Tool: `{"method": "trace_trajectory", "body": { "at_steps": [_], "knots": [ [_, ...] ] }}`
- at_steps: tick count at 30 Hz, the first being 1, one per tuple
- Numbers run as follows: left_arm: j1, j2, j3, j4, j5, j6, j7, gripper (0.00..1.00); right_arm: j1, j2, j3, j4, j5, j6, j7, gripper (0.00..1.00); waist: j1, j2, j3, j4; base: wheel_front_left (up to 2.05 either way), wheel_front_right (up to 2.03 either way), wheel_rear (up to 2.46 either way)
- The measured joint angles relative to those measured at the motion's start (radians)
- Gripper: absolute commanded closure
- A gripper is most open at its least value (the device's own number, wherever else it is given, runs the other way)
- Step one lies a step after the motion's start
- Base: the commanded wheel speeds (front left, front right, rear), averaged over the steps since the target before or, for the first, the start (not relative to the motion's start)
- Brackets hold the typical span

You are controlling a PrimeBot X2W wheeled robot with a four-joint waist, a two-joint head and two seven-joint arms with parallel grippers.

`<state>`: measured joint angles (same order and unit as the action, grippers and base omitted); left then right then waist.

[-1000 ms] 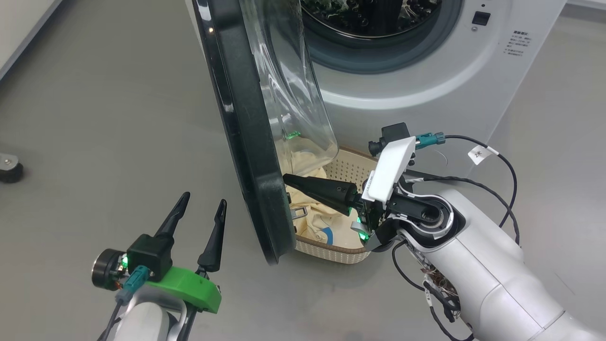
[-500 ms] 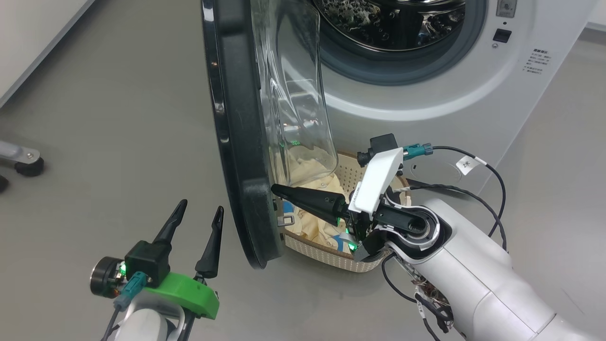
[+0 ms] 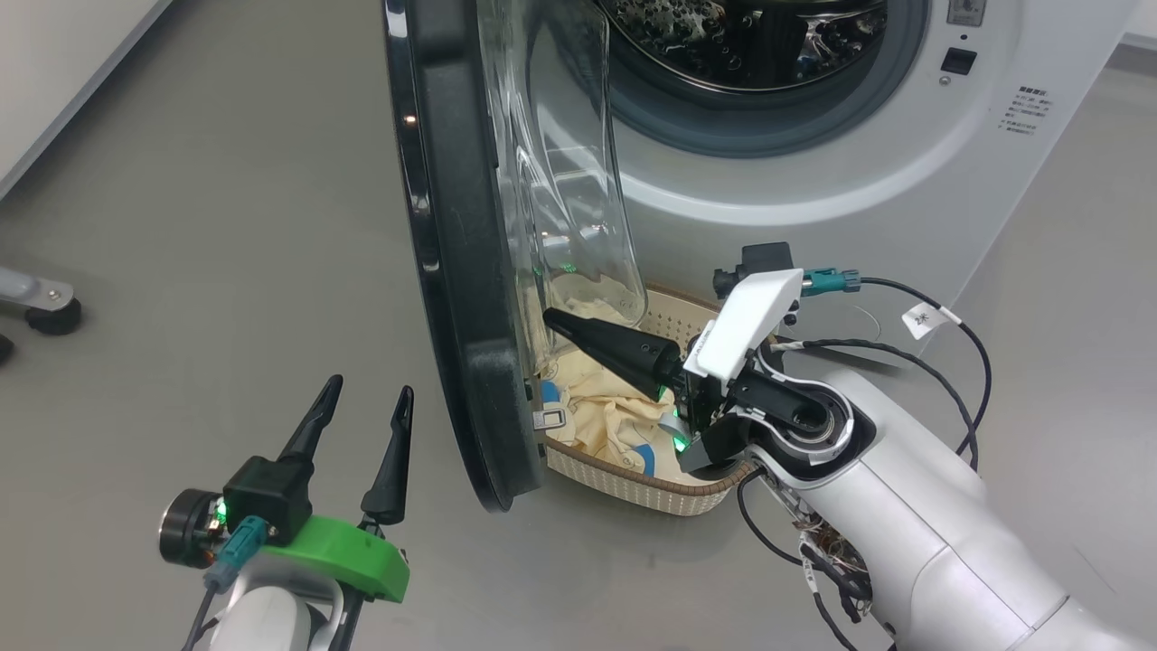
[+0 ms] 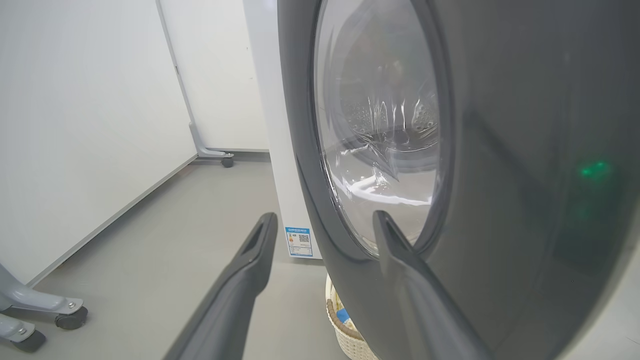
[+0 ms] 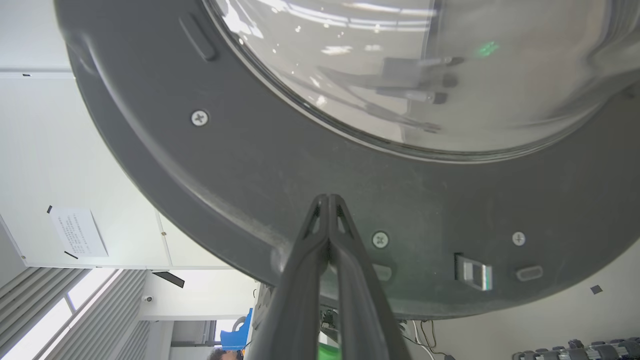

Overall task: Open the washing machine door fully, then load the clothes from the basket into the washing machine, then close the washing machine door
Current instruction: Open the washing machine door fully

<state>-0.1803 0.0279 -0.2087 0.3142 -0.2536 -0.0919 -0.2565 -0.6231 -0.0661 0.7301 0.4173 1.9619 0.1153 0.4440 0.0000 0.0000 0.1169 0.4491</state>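
The washing machine [image 3: 813, 208] stands with its steel drum [image 3: 741, 36] exposed. The washing machine door [image 3: 461, 271] stands edge-on, swung out toward me. My right gripper [image 3: 550, 318] is shut and empty, its tip against or just off the door's inner black rim [image 5: 250, 175]. Below it sits the basket [image 3: 633, 484] holding pale yellow clothes [image 3: 606, 411] with blue cuffs. My left gripper [image 3: 369, 391] is open and empty at the lower left, on the door's outer side. In the left wrist view the left gripper [image 4: 325, 225] faces the door [image 4: 500, 150], right finger close to the rim.
A stand's caster wheel [image 3: 45, 312] sits on the grey floor at the left, and white wall panels [image 4: 75, 125] rise behind it. Cables [image 3: 940, 334] loop off my right forearm. The door's metal latch [image 5: 472, 274] juts from the inner rim. The basket edge [image 4: 350, 340] lies under the door.
The head camera tilted up, then steadied. My right gripper's tip has risen a little along the door's inner side. My left gripper has shifted slightly at the same height. Both keep their states.
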Motion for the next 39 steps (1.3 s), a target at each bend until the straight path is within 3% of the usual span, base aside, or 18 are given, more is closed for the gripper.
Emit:
{"method": "trace_trajectory", "body": {
  "at_steps": [4, 5, 6, 7, 15, 23, 33, 39],
  "knots": [
    [0.0, 0.0, 0.01, -0.001, 0.0, 0.001, 0.0, 0.0, 0.0, -0.001, -0.04, 0.001, -0.018, 0.001, -0.049, 1.0, 0.0, 0.0, 0.001, -0.003, 0.0, 0.0, 0.0],
    [0.0, 0.0, 0.011, -0.002, 0.0, 0.004, 0.0, 0.0, 0.0, -0.002, -0.046, -0.001, -0.031, 0.001, -0.061, 0.96, 0.0, 0.0, 0.001, -0.004, 0.0, 0.0, 0.0],
    [0.0, 0.0, 0.012, -0.002, 0.0, 0.007, 0.0, 0.0, 0.001, -0.006, -0.052, -0.007, -0.047, 0.001, -0.074, 0.57, 0.0, 0.0, 0.001, -0.005, 0.0, 0.0, 0.0],
    [0.0, 0.0, 0.014, -0.002, 0.0, 0.007, 0.0, 0.0, 0.001, -0.014, -0.06, -0.016, -0.067, 0.001, -0.091, 0.0, 0.0, 0.0, 0.001, -0.006, 0.0, 0.0, 0.0],
    [0.001, 0.0, 0.029, -0.003, 0.0, 0.013, 0.0, 0.0, 0.043, -0.087, -0.104, -0.085, -0.262, 0.006, -0.263, 0.0, 0.0, 0.0, -0.013, -0.015, 0.0, 0.0, 0.0],
    [0.022, 0.0, 0.042, -0.002, 0.003, 0.016, 0.0, 0.0, 0.137, -0.161, -0.075, -0.101, -0.497, 0.007, -0.463, 0.0, 0.0, 0.0, -0.035, -0.028, 0.0, 0.0, 0.0],
    [0.051, 0.0, 0.069, 0.001, 0.021, 0.016, 0.0, 0.0, 0.233, -0.295, -0.017, -0.011, -0.836, 0.005, -0.738, 0.0, 0.0, 0.0, -0.068, -0.04, 0.0, 0.0, 0.0],
    [0.063, 0.003, 0.074, 0.001, 0.028, 0.016, 0.0, 0.0, 0.255, -0.328, -0.015, 0.009, -1.035, -0.092, -0.719, 0.0, 0.0, 0.0, -0.085, -0.052, 0.0, 0.0, 0.0]
  ]
}}
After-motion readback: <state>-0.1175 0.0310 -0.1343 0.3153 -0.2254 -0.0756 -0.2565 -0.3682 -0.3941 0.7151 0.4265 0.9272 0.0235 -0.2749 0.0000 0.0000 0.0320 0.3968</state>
